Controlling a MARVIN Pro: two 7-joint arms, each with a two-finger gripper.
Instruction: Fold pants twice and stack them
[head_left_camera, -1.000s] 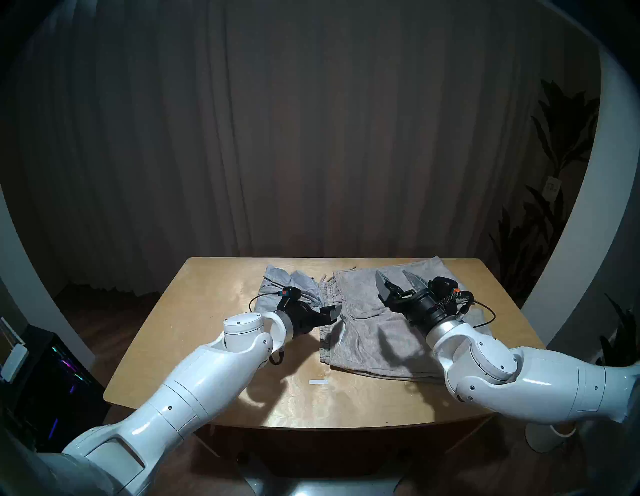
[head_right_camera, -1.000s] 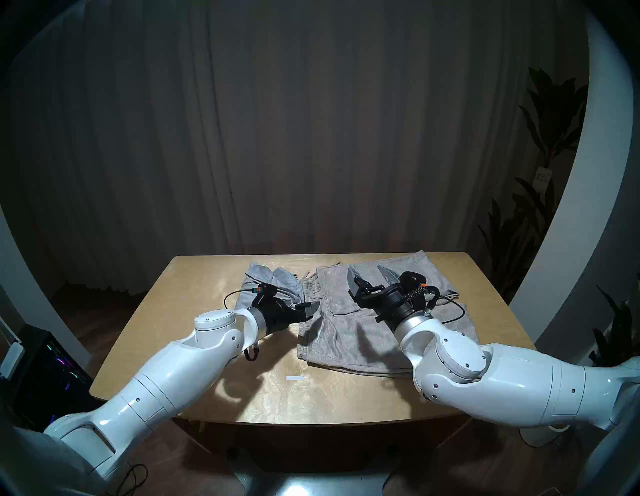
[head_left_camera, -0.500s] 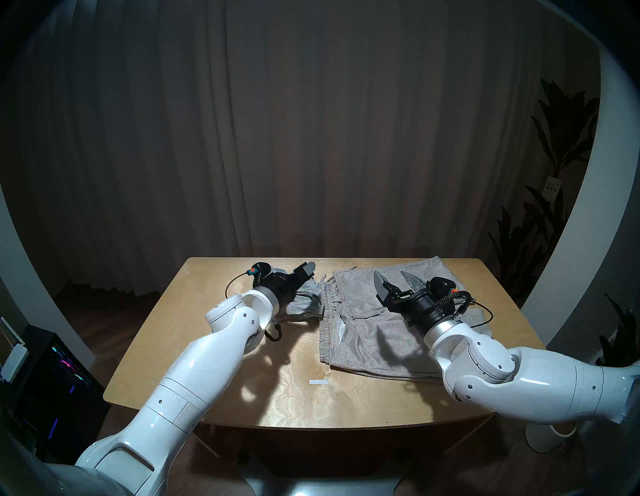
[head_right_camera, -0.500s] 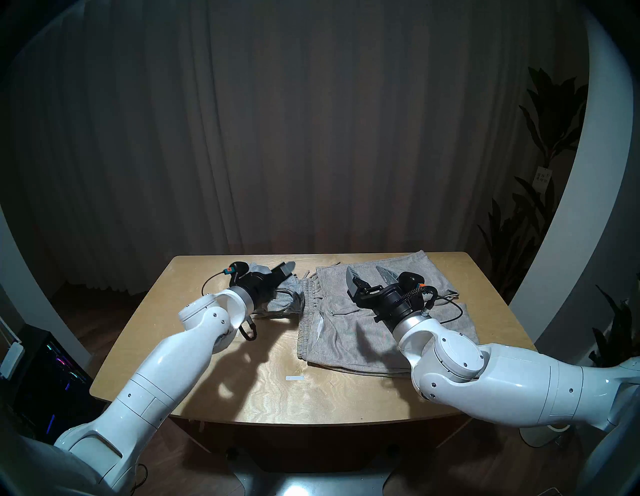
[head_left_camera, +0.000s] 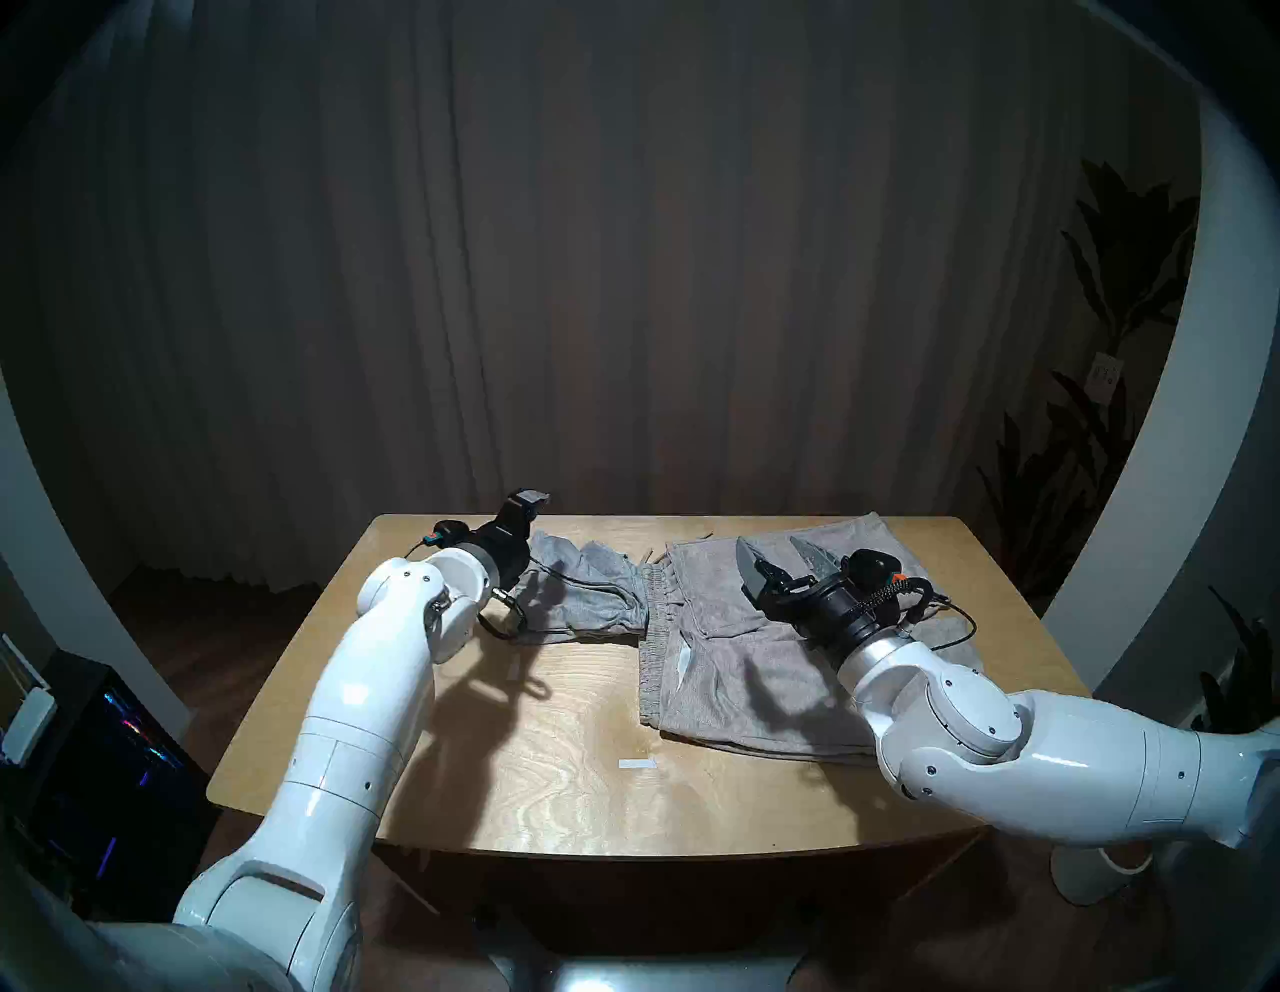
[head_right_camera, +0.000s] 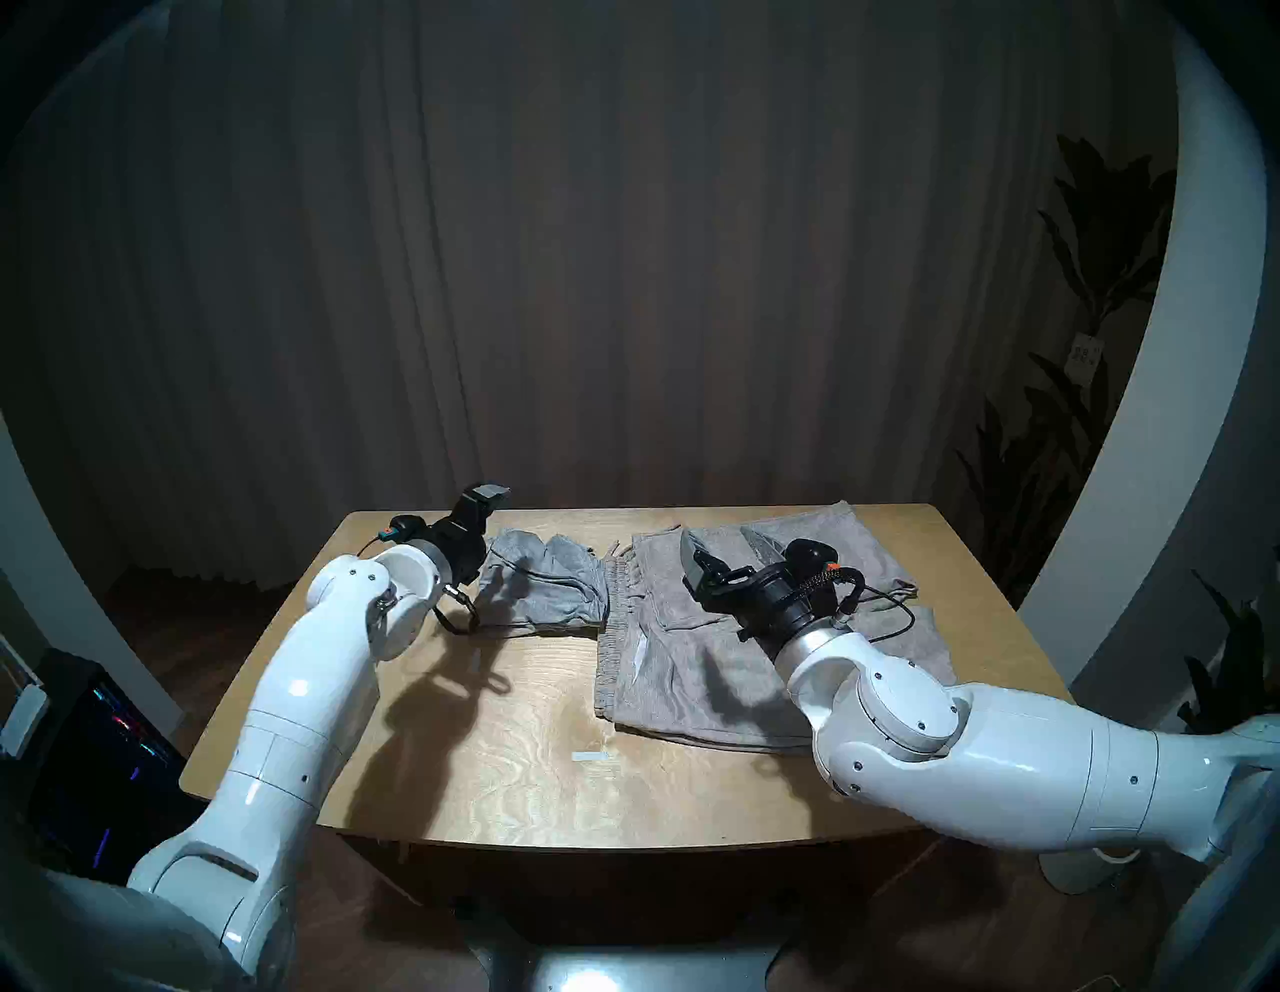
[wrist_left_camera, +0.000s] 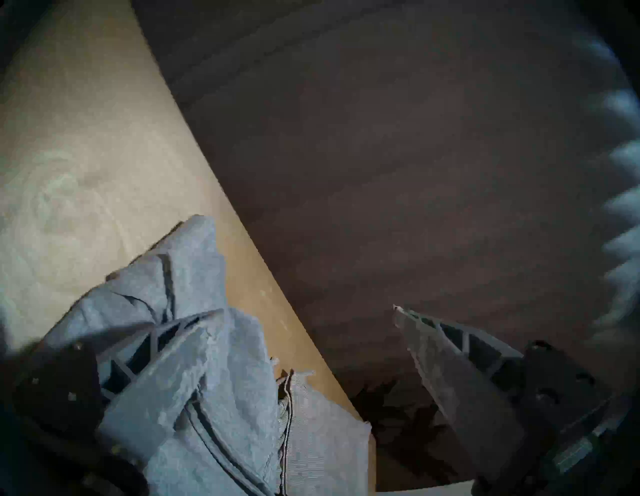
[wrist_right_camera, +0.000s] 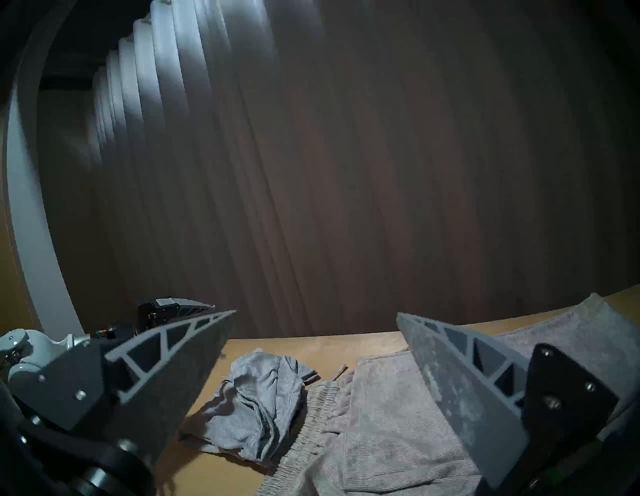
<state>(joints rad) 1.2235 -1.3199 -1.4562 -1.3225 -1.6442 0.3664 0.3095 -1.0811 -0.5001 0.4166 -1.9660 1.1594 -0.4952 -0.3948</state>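
Observation:
The smaller light grey pants (head_left_camera: 589, 589) lie crumpled at the back middle of the table (head_left_camera: 554, 762), also seen in the right wrist view (wrist_right_camera: 256, 398). Touching their right side, the larger beige-grey pants (head_left_camera: 748, 658) lie spread flat, with the gathered waistband toward the table's middle. My left gripper (wrist_left_camera: 308, 310) is open and empty. It is raised over the far left end of the light grey pants (wrist_left_camera: 214, 381), by the table's back edge. My right gripper (wrist_right_camera: 316, 313) hovers open and empty above the beige-grey pants (wrist_right_camera: 391, 415).
A small white strip (head_left_camera: 637, 764) lies on the bare wood near the front middle. A dark curtain hangs close behind the table. A computer tower (head_left_camera: 104, 762) stands on the floor to the left and a plant (head_left_camera: 1108, 415) to the right.
My left arm has swung from the table's middle, beside the beige-grey waistband, to the back left, and the gripper now points nearly level and away. My right gripper has drifted slightly back and left.

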